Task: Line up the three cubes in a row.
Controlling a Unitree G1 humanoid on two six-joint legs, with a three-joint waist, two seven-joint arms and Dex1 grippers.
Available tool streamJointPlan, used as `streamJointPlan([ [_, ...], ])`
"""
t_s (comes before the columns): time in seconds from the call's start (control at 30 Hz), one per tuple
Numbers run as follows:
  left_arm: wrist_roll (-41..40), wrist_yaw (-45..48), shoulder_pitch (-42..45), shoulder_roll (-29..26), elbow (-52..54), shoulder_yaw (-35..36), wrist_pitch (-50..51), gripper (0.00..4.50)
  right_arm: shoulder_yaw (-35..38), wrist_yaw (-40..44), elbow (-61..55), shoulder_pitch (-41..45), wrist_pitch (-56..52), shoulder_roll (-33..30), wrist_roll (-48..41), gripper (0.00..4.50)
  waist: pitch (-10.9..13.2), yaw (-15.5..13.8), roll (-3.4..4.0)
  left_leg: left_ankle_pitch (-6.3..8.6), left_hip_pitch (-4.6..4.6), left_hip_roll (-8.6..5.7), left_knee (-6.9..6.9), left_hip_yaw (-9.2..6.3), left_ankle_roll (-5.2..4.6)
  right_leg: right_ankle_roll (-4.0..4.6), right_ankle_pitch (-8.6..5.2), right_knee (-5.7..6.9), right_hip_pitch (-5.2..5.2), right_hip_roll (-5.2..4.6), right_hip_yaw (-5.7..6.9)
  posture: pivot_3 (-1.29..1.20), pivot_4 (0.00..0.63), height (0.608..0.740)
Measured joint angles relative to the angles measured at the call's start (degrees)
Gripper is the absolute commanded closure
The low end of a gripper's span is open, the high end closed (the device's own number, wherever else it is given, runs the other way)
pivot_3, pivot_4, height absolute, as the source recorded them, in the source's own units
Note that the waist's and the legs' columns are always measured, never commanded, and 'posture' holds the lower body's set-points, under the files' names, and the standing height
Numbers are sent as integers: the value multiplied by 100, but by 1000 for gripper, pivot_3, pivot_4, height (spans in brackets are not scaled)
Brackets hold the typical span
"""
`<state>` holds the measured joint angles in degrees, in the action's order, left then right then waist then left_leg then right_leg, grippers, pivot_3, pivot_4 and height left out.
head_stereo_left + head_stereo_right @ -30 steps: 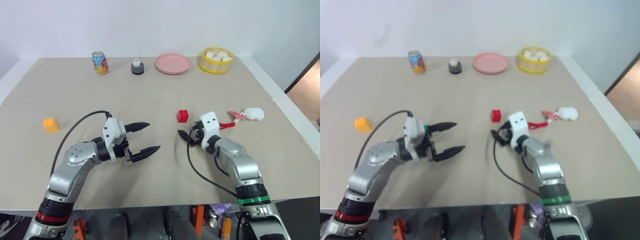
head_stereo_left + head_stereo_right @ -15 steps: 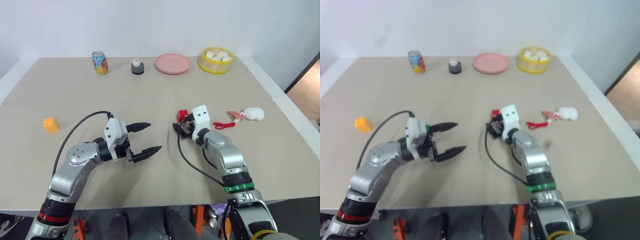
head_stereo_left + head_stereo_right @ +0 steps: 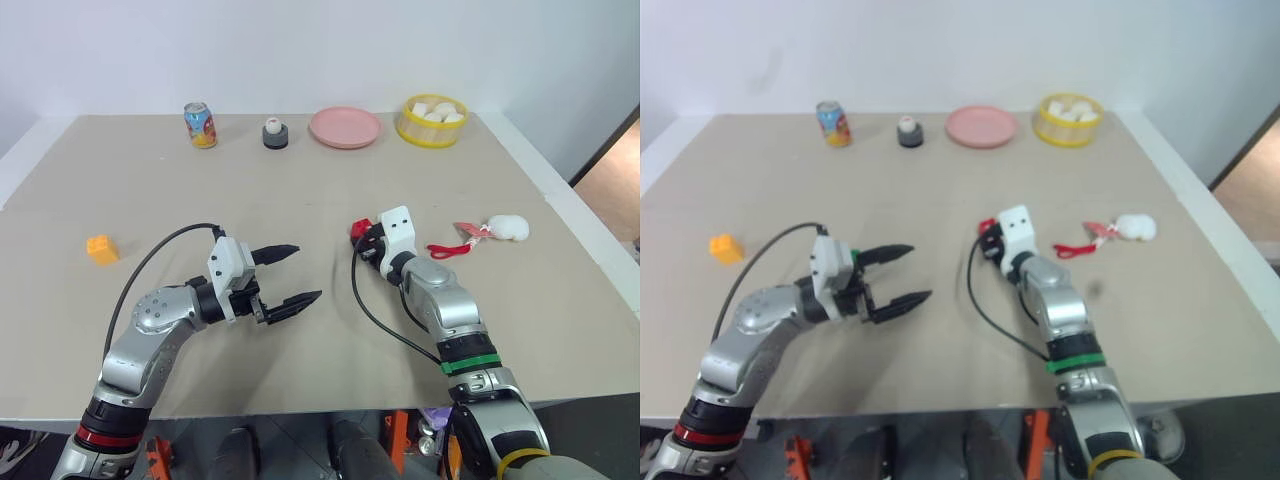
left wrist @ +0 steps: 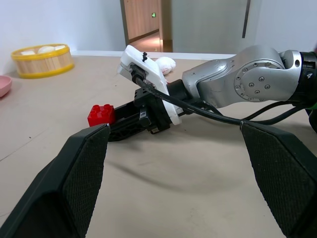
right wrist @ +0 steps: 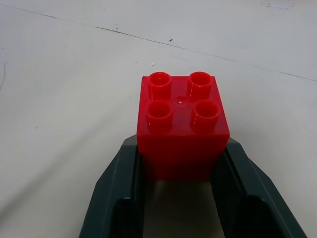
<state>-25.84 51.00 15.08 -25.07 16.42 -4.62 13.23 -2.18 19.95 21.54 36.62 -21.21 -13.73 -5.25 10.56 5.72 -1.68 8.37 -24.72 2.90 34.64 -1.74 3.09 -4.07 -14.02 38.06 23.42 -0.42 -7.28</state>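
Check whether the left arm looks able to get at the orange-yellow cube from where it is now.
Probably yes: the orange-yellow cube lies alone on bare table on the left arm's side, nothing between it and the left gripper, whose jaws stand open and empty.

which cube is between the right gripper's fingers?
The red studded plastic cube, flanked by the right gripper. The orange-yellow studded cube sits alone at far left.

**A:** What sits along the far edge of the table [image 3: 300,330]?

**B:** From left to right: a soda can [image 3: 200,125], a small holder [image 3: 275,133], a plate [image 3: 345,128], then a basket [image 3: 431,121].

**A:** And nearer?

**B:** One cube [image 3: 101,249] lies far left. Another cube [image 5: 182,131] sits near the middle, between the right gripper's [image 3: 362,240] fingers. A plush toy [image 3: 505,228] lies to its right. The left gripper [image 3: 288,275] hovers between the two cubes.
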Motion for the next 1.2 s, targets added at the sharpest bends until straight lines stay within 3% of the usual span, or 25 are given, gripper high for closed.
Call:
streamJointPlan([
  [0.2,-20,90,-31,-60,8,1,-64,161,-25,272,103,33,180,-237,92,3266,0,-1,0,0,-3,-1,0,1,0,0,-1,-1,2,-1,0,0,150,740],
  [0.6,-533,1091,-361,-804,2,245,-51,161,-295,4365,-1387,-673,547,-2479,-888,3266,2,10,-1,24,2,6,-22,1,-1,15,-42,-3,6,1,6,0,150,740],
  [0.9,-854,1429,-1710,-1381,408,1077,-85,161,-952,5141,-1556,-669,1184,-2294,-790,3266,11,5,-15,27,0,10,-18,8,4,21,-44,-2,12,-5,7,0,150,740],
  [1.2,-907,1256,-2601,-1392,1042,1423,-210,161,-1169,6026,-1329,-651,1878,-2392,-800,3266,13,-35,-20,29,2,9,-18,10,8,22,-45,-3,13,-9,9,0,150,740],
])
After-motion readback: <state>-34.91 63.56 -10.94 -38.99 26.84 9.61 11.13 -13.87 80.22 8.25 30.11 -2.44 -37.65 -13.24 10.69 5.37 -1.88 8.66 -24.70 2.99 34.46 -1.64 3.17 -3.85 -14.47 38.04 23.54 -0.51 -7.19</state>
